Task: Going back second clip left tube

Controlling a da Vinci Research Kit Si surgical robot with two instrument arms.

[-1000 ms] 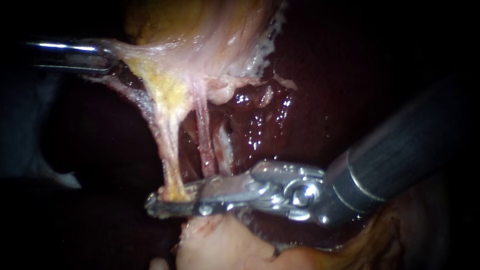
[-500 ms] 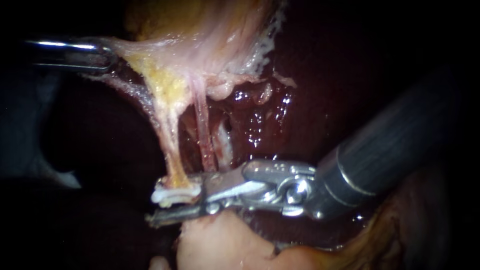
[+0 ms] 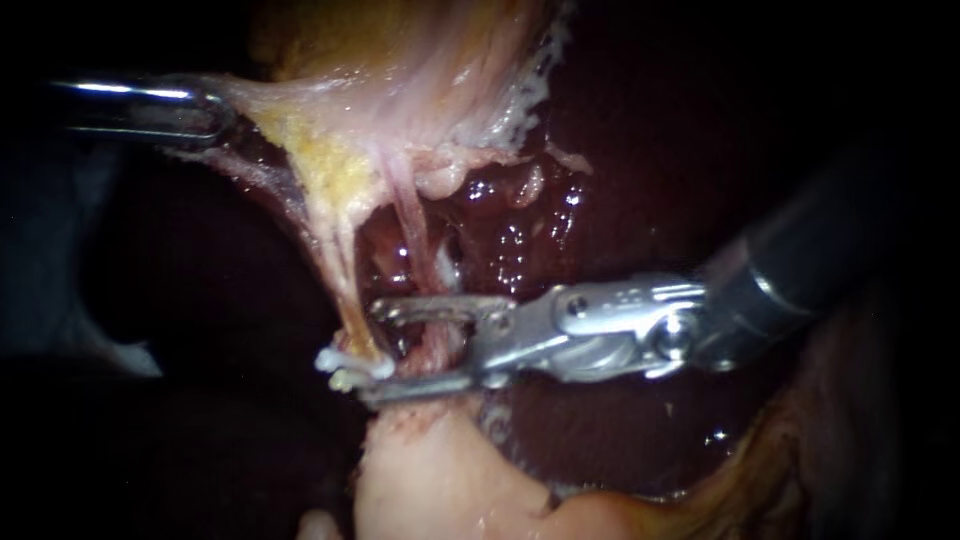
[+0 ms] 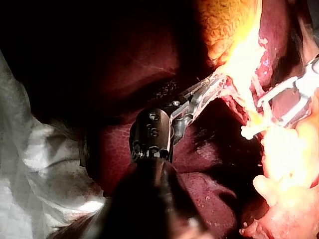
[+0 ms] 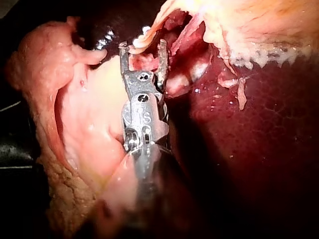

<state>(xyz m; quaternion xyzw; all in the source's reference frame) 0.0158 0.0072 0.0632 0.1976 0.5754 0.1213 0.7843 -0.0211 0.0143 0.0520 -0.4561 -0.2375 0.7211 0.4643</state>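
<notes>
Right instrument point(image 3: 373, 350) pincer apart beside clip point(image 3: 345, 362); left instrument point(image 3: 212, 115) pincer clamped on tissue point(image 3: 300, 110)

The liver point(image 3: 640, 150) is dark red with small shiny wet spots and a fine net of lines. The tissue point(image 3: 400, 90) is pink and yellow with a white frilly edge. The left tube point(image 3: 335, 265) is yellow; the right tube point(image 3: 408, 225) is pink with red stripes. The clip point(image 3: 345, 362) is white. The right instrument point(image 3: 380, 350) is silver with a black shaft. The left instrument point(image 3: 215, 112) is shiny grey. The lump point(image 3: 430, 480) is light pink. The cloth point(image 4: 30, 164) is white.
</notes>
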